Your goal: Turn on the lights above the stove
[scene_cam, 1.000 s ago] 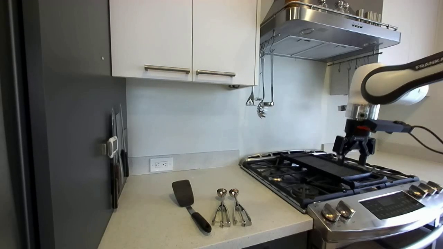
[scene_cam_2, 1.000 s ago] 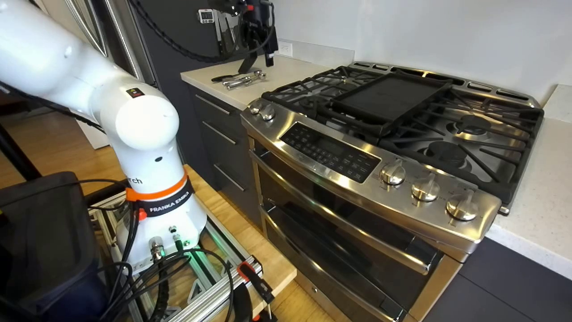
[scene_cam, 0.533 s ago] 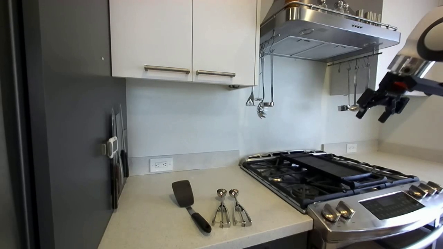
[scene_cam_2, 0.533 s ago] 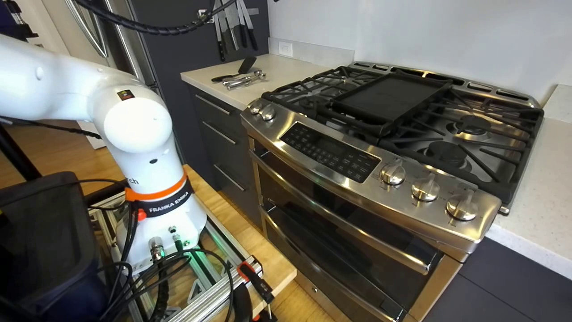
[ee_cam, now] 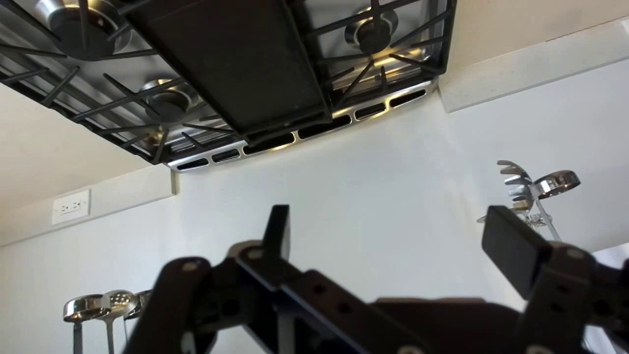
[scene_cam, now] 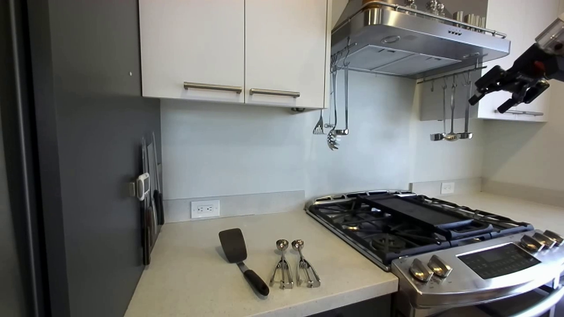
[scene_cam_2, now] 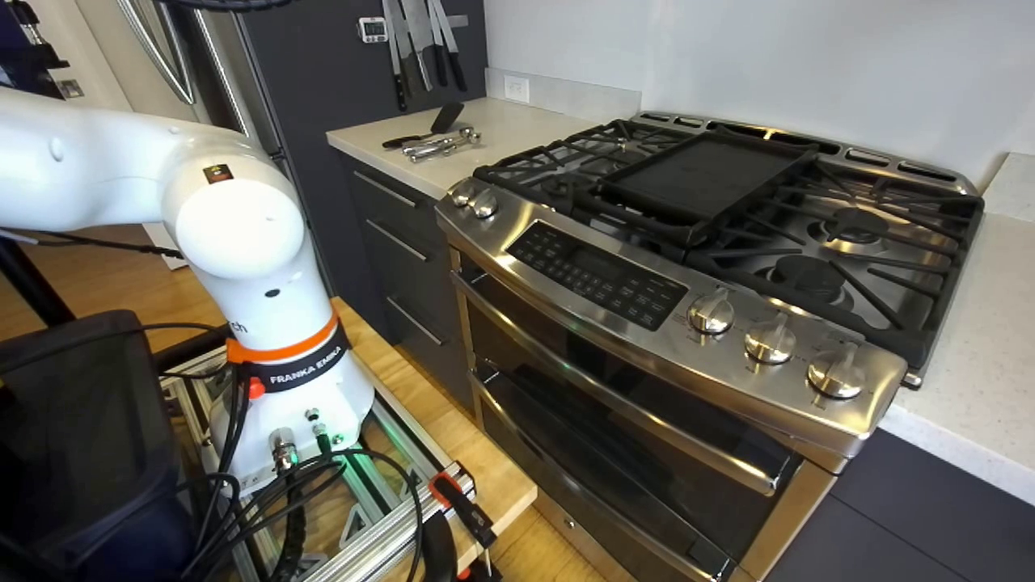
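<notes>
The steel range hood (scene_cam: 418, 28) hangs above the stove (scene_cam: 458, 288) in an exterior view. A short row of small buttons (scene_cam: 454, 32) is on its front edge. A round light (scene_cam: 390, 40) on its underside shows no glow. My gripper (scene_cam: 488, 104) is to the right of the hood and a little below it, tilted, with fingertips down-left, apart from everything. In the wrist view the gripper (ee_cam: 388, 221) is open and empty, with the white wall behind it. The hood is out of the wrist view. The gripper is out of the exterior view that shows the arm base (scene_cam_2: 291, 388).
Ladles (scene_cam: 451, 134) hang below the hood's right end, near my gripper. More utensils (scene_cam: 337, 110) hang at its left end. Jars (scene_cam: 434, 6) stand on top. A white cabinet (scene_cam: 520, 105) is behind the gripper. A griddle (scene_cam: 418, 210) lies on the stove.
My gripper has risen from above the stove up and to the right, and has tilted from pointing down to pointing down-left. It has left the exterior view with the arm base.
</notes>
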`<state>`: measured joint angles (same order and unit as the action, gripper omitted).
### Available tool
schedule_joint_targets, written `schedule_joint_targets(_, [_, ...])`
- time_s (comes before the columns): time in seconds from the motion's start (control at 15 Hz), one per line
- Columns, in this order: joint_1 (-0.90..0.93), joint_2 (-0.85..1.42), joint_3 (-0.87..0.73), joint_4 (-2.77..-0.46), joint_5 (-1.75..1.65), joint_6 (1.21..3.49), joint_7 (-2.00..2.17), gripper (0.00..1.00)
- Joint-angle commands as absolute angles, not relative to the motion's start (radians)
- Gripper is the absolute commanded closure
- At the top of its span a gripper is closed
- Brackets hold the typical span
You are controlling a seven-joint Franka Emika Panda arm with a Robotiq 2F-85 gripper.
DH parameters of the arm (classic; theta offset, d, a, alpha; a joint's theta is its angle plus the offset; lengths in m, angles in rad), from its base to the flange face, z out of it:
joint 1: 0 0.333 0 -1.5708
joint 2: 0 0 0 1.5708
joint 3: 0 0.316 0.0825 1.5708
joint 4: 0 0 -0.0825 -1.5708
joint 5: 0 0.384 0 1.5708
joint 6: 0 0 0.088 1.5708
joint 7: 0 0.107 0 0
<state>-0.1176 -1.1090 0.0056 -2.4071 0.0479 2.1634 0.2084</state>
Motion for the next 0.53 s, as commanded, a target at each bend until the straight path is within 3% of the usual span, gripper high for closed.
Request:
schedule_joint_targets(0.0, [-0.120,-1.104,0.008,-2.406,0.051,2.161,0.206,0.00])
schedule_joint_targets(0.47, [-0.138,-1.062,-0.046,-2.289,0.000,2.394,0.117,0.00])
